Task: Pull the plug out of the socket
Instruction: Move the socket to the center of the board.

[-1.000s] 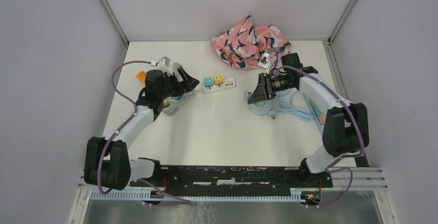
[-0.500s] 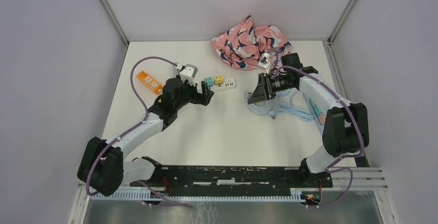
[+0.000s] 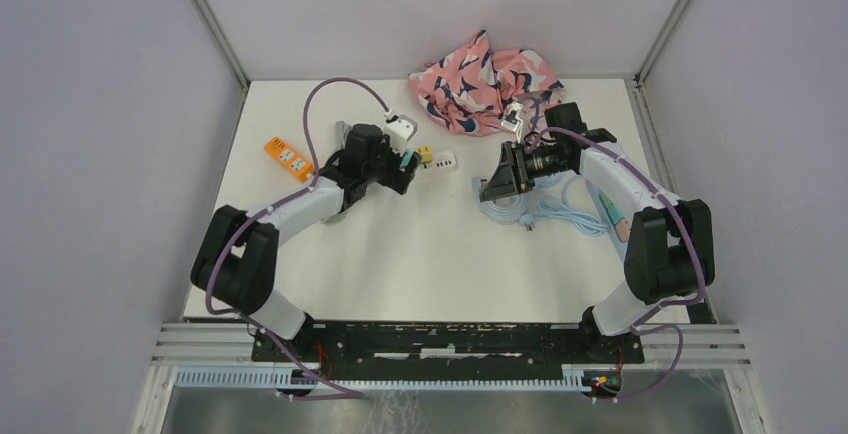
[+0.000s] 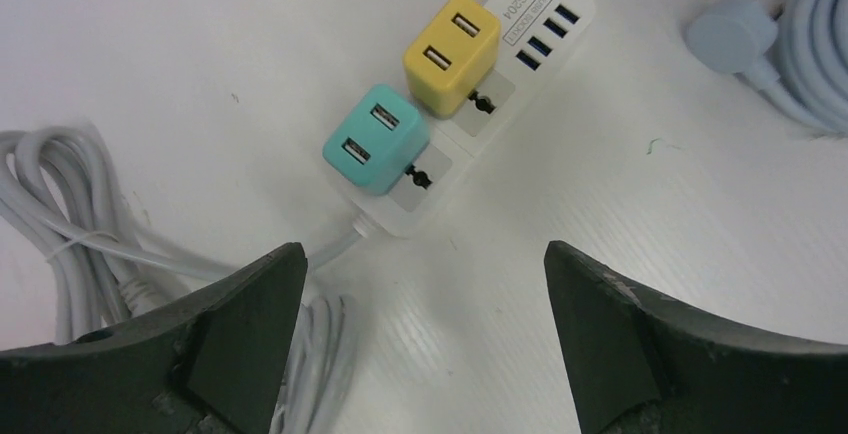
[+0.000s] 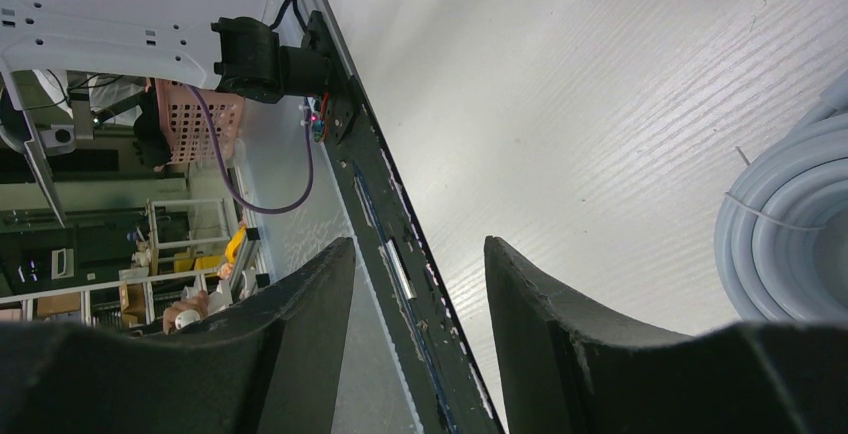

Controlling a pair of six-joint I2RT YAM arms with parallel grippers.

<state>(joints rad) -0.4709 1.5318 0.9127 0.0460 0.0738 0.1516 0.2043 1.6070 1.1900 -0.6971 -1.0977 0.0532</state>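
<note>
1. The left gripper (image 4: 420,289) hangs over the table (image 3: 430,254) with its jaws spread wide and nothing between them.
2. The strip (image 4: 500,94), white, lies flat just ahead of those jaws, running on a slant away from the wrist camera.
3. A teal plug (image 4: 375,151) sits in the strip's nearer socket, fully seated, its two USB slots facing up.
4. A yellow plug (image 4: 450,52) sits in the next socket, just beside the teal one and also seated; beyond it comes a row of blue USB ports.
5. The fingers (image 4: 250,324) touch neither plug.
6. The strip's white cord (image 4: 70,244) leaves its near end and coils at the left.
7. The right gripper (image 5: 420,284) is part open and holds nothing; it hovers to the right of the strip, well apart from it, beside a coiled blue cable (image 3: 560,209).
8. A pink cloth (image 3: 485,79) lies bunched at the far edge, and an orange block (image 3: 288,157) lies left of the left arm.
</note>
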